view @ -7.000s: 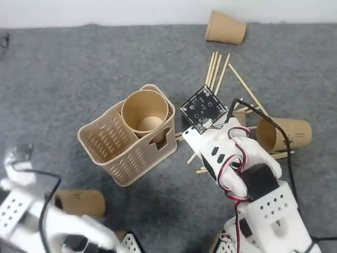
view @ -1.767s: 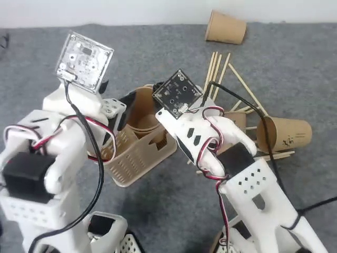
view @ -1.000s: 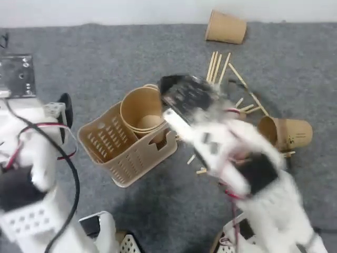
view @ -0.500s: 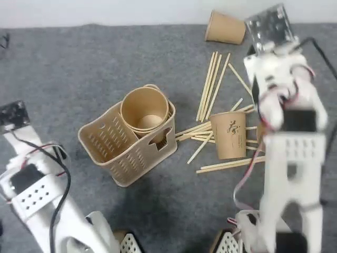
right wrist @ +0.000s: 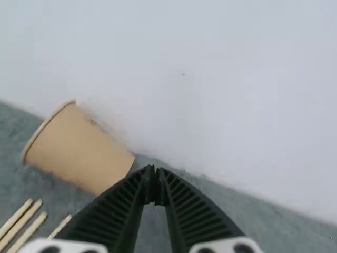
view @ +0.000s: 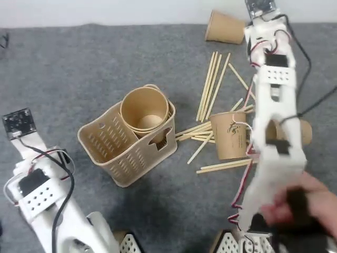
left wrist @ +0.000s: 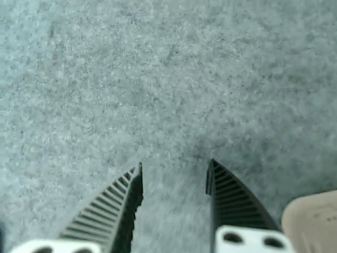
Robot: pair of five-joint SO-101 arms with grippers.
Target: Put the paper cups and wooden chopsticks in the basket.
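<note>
Basket holds nested paper cups — left pincer wide, right pincer closed, empty.

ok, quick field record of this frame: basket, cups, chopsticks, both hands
basket: beige slotted plastic basket on grey carpet
in basket: stacked brown paper cups
loose cups: far cup on its side; printed cup among the chopsticks; third cup partly hidden behind an arm
chopsticks: wooden chopsticks scattered on the carpet beside the basket
left hand: open, empty, above bare carpet
right hand: shut, empty, near the far cup
</note>
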